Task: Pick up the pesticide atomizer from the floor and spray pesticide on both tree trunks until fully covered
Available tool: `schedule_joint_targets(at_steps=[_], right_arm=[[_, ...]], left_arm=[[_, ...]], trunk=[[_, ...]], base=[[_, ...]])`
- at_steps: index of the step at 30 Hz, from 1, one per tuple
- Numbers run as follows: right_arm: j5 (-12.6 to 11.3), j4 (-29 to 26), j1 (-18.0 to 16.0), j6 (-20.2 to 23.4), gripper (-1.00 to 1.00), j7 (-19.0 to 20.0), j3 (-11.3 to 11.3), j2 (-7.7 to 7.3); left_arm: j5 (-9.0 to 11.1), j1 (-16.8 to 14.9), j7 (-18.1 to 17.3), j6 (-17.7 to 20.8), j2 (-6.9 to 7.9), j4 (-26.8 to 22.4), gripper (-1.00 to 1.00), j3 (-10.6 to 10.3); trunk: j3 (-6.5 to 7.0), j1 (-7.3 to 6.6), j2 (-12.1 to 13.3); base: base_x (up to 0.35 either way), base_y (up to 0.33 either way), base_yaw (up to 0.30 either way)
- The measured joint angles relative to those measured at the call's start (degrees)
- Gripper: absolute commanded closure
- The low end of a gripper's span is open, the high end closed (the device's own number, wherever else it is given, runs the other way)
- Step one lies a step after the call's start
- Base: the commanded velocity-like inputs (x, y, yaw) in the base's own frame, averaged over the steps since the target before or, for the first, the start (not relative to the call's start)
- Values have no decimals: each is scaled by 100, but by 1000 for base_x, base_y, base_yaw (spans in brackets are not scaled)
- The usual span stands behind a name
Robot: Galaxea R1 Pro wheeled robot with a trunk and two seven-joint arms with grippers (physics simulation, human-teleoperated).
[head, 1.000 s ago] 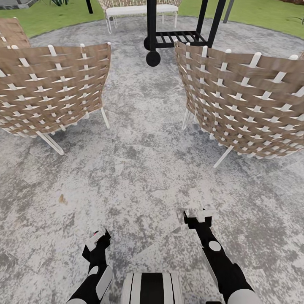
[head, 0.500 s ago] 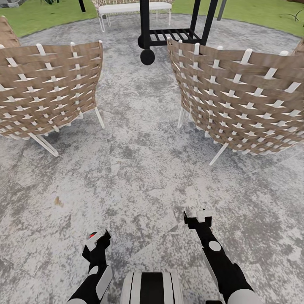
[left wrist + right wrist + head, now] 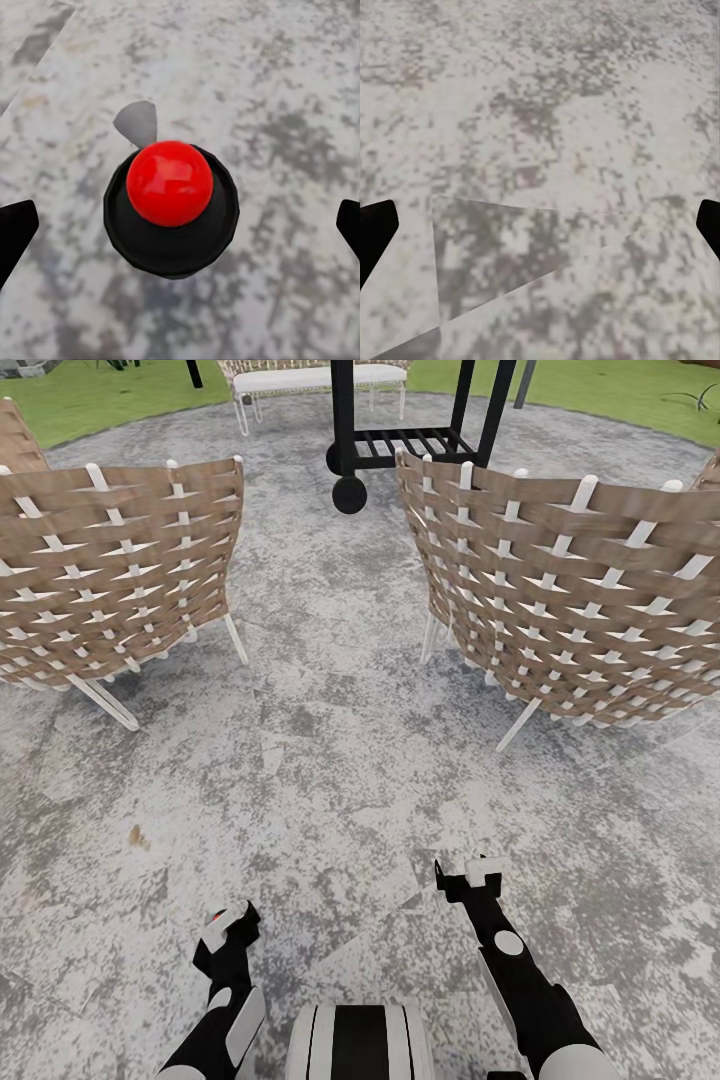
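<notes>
floor: mottled grey paved patio [image 3: 330, 760], lawn [image 3: 90, 395] beyond
chairs: two woven chairs [image 3: 110, 570] flanking black cart [image 3: 415, 430]
left tool [image 3: 180, 225]: spread, over atomizer [image 3: 171, 206]
right tool [image 3: 540, 225]: spread, grasping nothing

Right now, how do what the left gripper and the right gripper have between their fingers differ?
In the left wrist view, the left gripper has a black atomizer with a glossy red ball top between its wide-apart fingers; in the right wrist view, the right gripper has bare grey patio between its fingers. From the head view, the left gripper sits nearer the robot, the right reaches farther forward. Both grippers are open and point down at the paving.
</notes>
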Motion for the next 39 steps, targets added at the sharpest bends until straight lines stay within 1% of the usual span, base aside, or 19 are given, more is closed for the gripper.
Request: schedule_joint_targets(at_steps=[15, 16, 21, 28, 39], right_arm=[[0, 2, 0, 3, -100, -1, 0, 0], [0, 5, 0, 5, -100, -1, 0, 0], [0, 10, 0, 4, -100, 0, 0, 0], [0, 25, 0, 6, -100, 0, 7, 0], [0, 25, 0, 7, -100, 0, 3, 0]], left_arm=[[9, -8, 0, 0, 0, 15, -100, 7], [13, -8, 0, 0, 0, 16, 100, 7], [33, -8, -7, -3, 0, 17, 100, 6], [298, -8, 0, -15, 9, -4, 100, -19], [311, -8, 0, -18, 9, -22, 100, -21]], trunk=[[0, 0, 0], [0, 0, 0], [0, 0, 0], [0, 0, 0], [0, 0, 0]], base=[[0, 0, 0], [0, 0, 0], [0, 0, 0], [0, 0, 0], [0, 0, 0]])
